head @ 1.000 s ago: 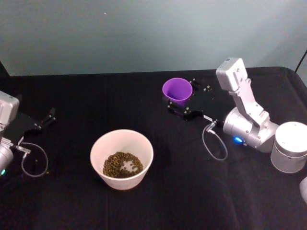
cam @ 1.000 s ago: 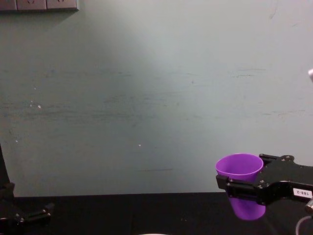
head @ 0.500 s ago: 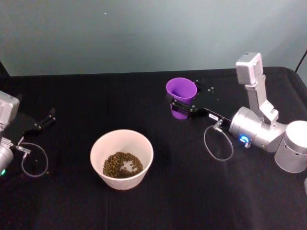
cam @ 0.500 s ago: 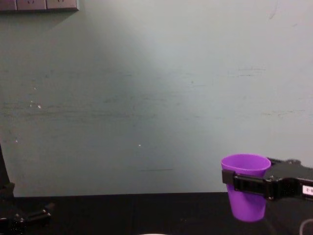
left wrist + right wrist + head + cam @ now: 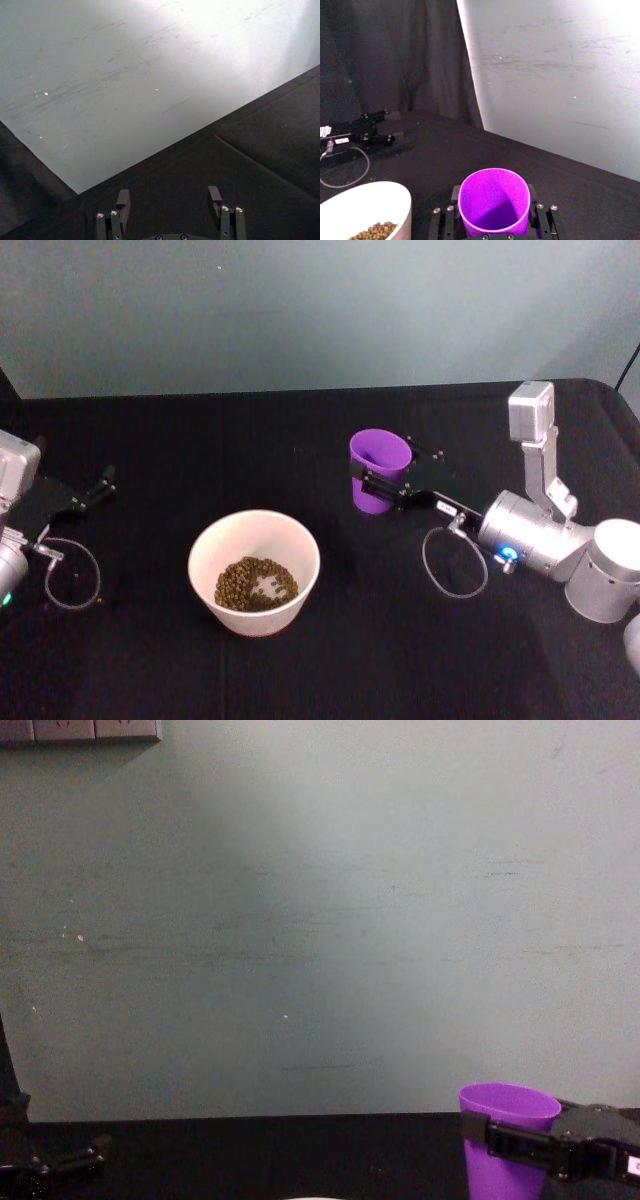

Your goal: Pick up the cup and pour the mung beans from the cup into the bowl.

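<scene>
1. two grippers logged, taken left to right. left gripper (image 5: 100, 485) sits parked at the far left of the black table (image 5: 200, 680), well apart from everything; in its wrist view the fingers (image 5: 123, 200) stand spread with nothing between them.
2. bowl (image 5: 254, 530) is white, upright, between the two grippers and nearer the right one. mung beans (image 5: 256, 583) already lie in its bottom.
3. right gripper (image 5: 383, 486) is clamped on the cup (image 5: 379, 466), a finger on each side of the wall just under the rim. cup is upright, beyond and to the right of the bowl, not touching it.
4. right wrist view looks straight into the cup (image 5: 494, 207): plain purple inside, no beans visible.
5. judgement: the pour looks done; step in hand is setting the empty cup down. from the chest view i cannot tell whether its base touches the table.
6. next move calls for a level descent until the base is seated, then parting the fingers and backing off without tipping the cup.
</scene>
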{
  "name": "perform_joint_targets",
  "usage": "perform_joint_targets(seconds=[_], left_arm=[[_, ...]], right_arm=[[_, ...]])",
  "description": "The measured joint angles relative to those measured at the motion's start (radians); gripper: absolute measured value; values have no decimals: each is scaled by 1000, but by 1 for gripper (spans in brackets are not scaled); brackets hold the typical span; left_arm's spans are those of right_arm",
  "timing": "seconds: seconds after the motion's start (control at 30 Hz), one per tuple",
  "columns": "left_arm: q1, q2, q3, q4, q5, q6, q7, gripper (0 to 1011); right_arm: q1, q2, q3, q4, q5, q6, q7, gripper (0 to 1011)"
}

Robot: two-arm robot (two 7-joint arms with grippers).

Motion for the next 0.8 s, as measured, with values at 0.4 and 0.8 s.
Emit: perform_joint_targets(seconds=[0.4,0.8], left_arm=[[0,0,0,0,0,0,0,1011],[0,0,0,0,0,0,0,1011]], right_arm=[[-5,10,-46,43,-36,-114,-7,738],[-11,20,-85,60,-86,-188,-38,739]])
